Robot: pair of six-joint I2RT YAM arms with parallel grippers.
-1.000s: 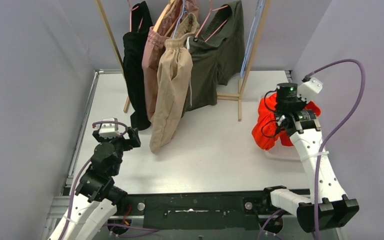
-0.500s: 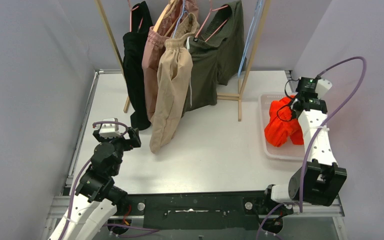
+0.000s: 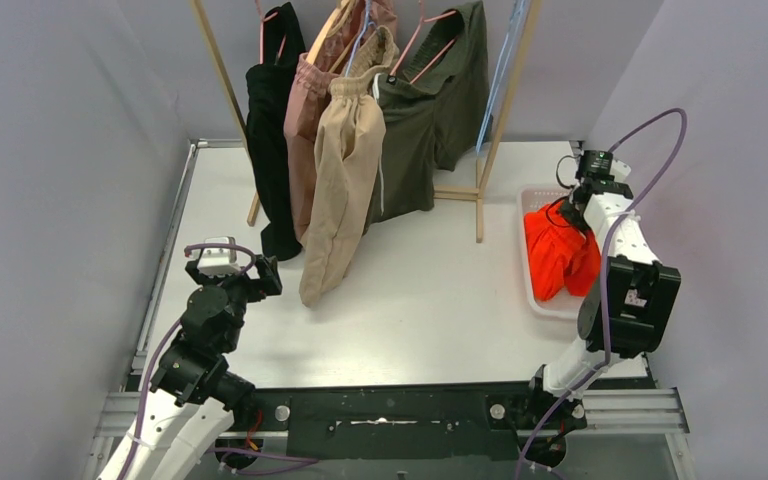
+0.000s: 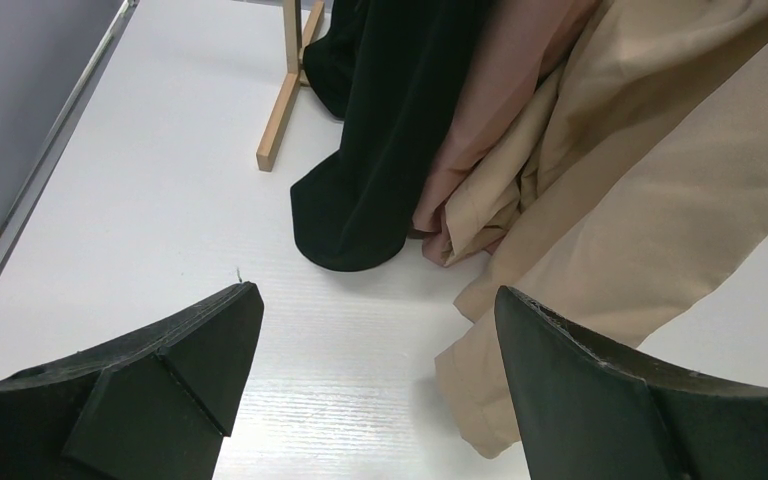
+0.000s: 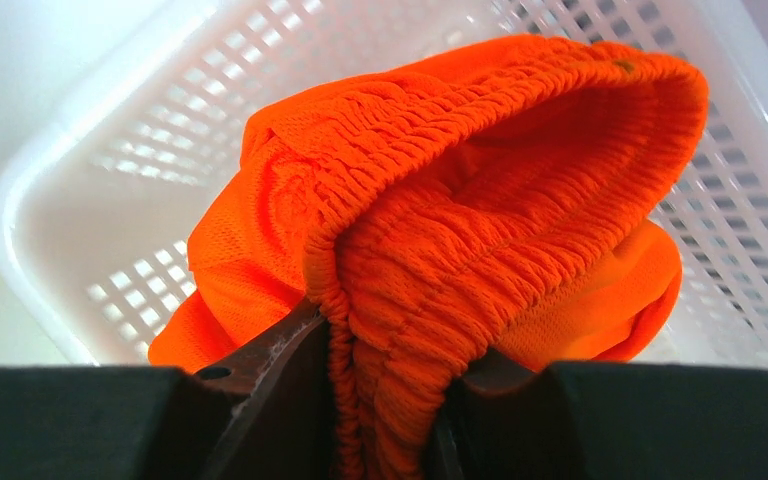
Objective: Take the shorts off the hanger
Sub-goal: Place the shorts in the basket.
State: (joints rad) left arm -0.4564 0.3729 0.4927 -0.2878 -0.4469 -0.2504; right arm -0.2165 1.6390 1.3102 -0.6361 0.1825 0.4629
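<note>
- The right fingers [image 5: 270, 350] are narrowed onto the gathered waistband of the orange shorts [image 5: 480, 200], which is pinched between them.
- These shorts are off the rack and hang from that grip over the white basket [image 5: 110, 200] at the right edge of the bench [image 3: 430, 300]. From above, their lower end seems to lie inside the basket, though the arm hides part of it.
- The left fingers [image 4: 200, 340] are spread wide, holding and touching nothing. They hover high over the bench, pointed toward the hanging clothes.
- Four more pairs hang on hangers from the wooden rack [image 3: 505, 110] at the back: black shorts [image 3: 270, 130], pink shorts [image 3: 305, 110], beige shorts [image 3: 345, 170] and olive green shorts [image 3: 430, 110], left to right.
- In the left wrist view, the black and beige hems reach down to the bench, just beyond the open fingers and apart from them.
</note>
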